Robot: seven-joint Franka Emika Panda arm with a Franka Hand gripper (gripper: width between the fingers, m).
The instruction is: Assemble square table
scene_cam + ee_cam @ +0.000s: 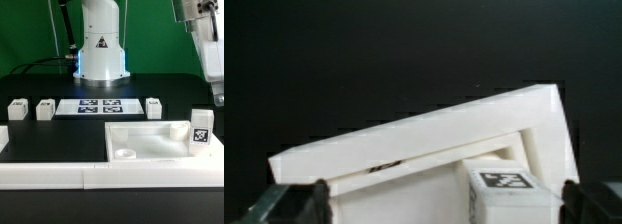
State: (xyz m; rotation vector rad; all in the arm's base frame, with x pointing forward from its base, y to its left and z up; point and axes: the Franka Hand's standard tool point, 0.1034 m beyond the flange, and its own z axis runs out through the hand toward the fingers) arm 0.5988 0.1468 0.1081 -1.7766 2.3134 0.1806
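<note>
Judging from the feed, I'd put this job at an early stage. The tabletop (150,140) lies flat in the lower right of the exterior view, close to the long white fence (50,172) that runs along the bottom of the frame. The standing leg (201,127) is upright at the tabletop's right end with its tag facing the camera. I can't tell whether it is seated in a corner or only parked there (the wrist view shows it tucked against the slab's inner corner, no more than that). The round socket (125,153) at the slab's lower left corner is plainly empty.

The other three legs lie loose on the black table, well apart from the slab. The far-left leg (17,110) and the second leg (45,109) sit at middle left. The third leg (153,106) sits just beside the marker board (98,105), on the exterior view's right of it.

The claw (212,88) hangs in the upper right of the frame, above the standing leg, spread wide and holding nothing. In the wrist view its fingers (278,205) flank the slab and the leg without touching either.

By my reckoning, at best one leg is placed. Three are left to fetch and fit, and possibly all four need tightening.
</note>
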